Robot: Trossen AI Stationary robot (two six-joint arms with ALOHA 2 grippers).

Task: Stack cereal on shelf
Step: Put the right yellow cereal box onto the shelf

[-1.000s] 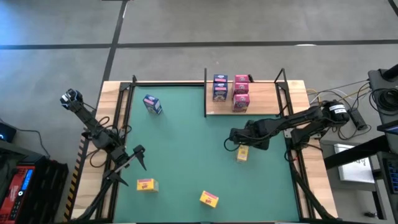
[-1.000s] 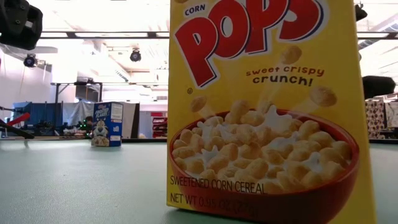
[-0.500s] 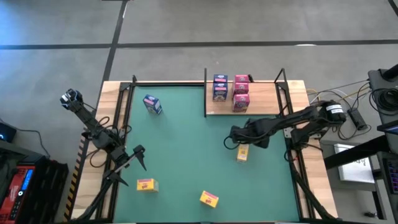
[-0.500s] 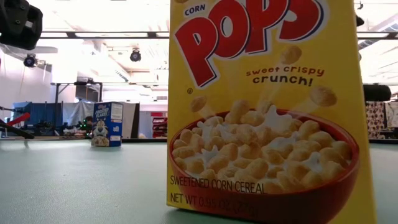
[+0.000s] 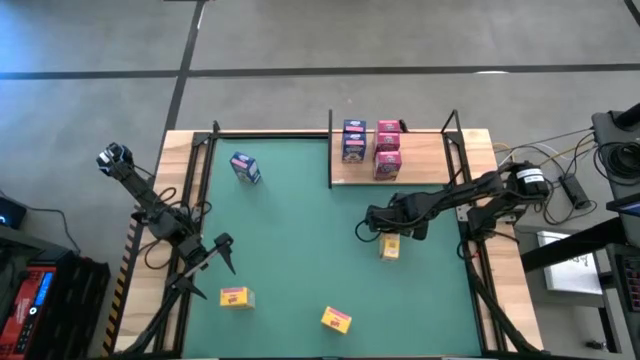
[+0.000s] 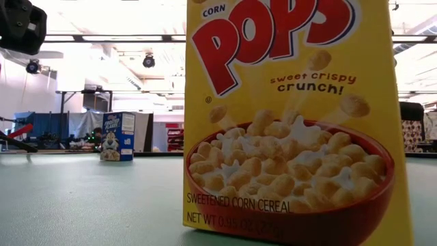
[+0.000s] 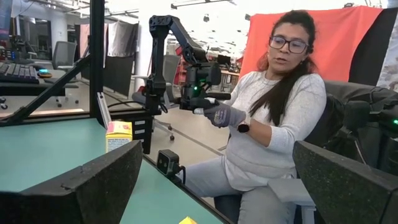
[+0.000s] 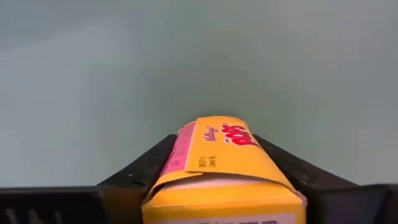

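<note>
High view first, going left to right with the shelf (image 5: 440, 165) as the landmark. It is a light-wood board with black posts at the far right of the green mat (image 5: 300, 250).

The left gripper (image 5: 226, 249) waits well to the shelf's left, near the mat's left edge; in the left wrist view its fingers (image 7: 93, 186) stand wide apart with nothing between them. Beyond them that view shows a yellow box (image 7: 118, 134) standing upright near a black post, and a seated person (image 7: 267, 124) with a gloved hand (image 7: 219, 115) on another arm's handle.

A blue box (image 5: 245, 168) stands on the mat well left of the shelf, tilted a little. Two yellow boxes lie near the mat's front edge, far from the shelf: one at front left (image 5: 235, 296) with its long axis running left to right, one at front centre (image 5: 336, 319), turned slightly askew. The centre one fills the low view, upright, print facing the camera.

On the shelf's left half stand blue boxes (image 5: 354, 141) and, just to their right, pink boxes (image 5: 388, 150), each row running front to back.

The right gripper (image 5: 385, 232) is just in front of the shelf, over a fourth yellow box (image 5: 390, 247). In the right wrist view its fingers (image 8: 140, 171) press both sides of this box (image 8: 221, 162), whose long axis points straight ahead from the wrist.
</note>
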